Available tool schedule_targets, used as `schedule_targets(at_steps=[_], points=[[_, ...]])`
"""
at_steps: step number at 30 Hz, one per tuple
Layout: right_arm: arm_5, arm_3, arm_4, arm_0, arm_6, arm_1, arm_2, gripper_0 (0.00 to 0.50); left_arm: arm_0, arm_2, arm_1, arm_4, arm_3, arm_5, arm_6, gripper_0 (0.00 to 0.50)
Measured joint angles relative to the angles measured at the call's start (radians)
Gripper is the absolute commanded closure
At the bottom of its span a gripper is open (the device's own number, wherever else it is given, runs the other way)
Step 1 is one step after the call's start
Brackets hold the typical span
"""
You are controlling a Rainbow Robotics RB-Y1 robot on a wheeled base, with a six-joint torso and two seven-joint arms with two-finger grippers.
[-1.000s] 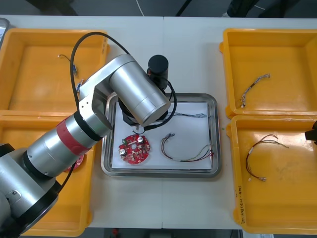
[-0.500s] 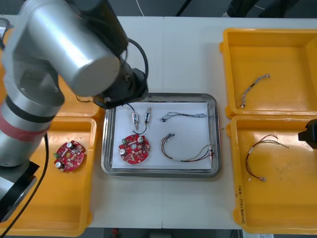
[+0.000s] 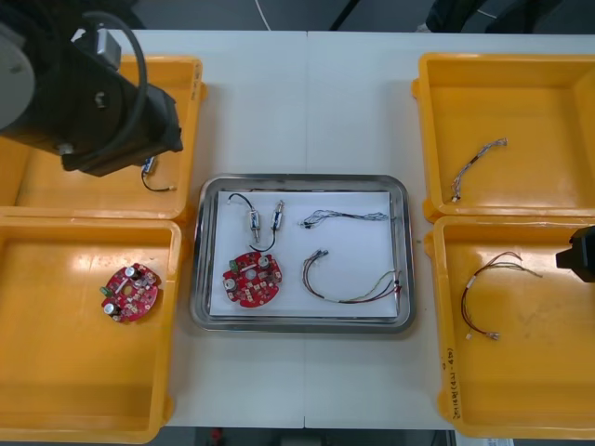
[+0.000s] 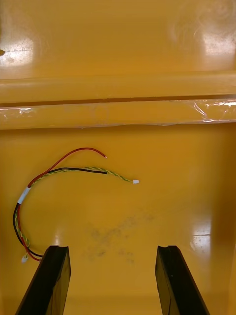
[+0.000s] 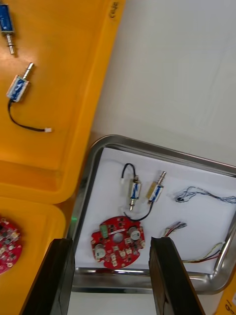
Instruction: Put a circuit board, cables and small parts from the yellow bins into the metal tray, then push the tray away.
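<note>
Ahead of our spread, empty left gripper lay the metal tray, which we judged stiff and best pushed at its rim, while our right gripper gaped above a cable.

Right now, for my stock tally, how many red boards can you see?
2: one board in the tray, another board in the near left bin. The left arm may hide others.

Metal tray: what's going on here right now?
The metal tray holds a red circuit board, two small metal parts, a blue and white cable and a red and yellow cable. The left gripper, fingers open and empty, is up over the far left bin. The right gripper waits open over the near right bin, above another red and yellow cable. The tray is not yet pushed away.
</note>
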Motion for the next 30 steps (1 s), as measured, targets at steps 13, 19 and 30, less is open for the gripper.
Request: schedule_targets(at_steps=[13, 19, 30], points=[[0.0, 0.0, -0.023, -0.006, -0.001, -0.009, 0.011, 0.0, 0.227, 0.221, 0.202, 0.233, -0.046, 0.0, -0.091, 0.056], [0.0, 0.0, -0.063, -0.031, -0.003, -0.038, 0.024, 0.0, 0.347, 0.311, 0.267, 0.285, -0.046, 0.0, -0.24, 0.058], [0.0, -0.028, -0.302, -0.135, -0.003, -0.175, 0.131, 0.0, 0.531, 0.379, 0.358, 0.292, -0.038, -0.016, -0.358, 0.056]])
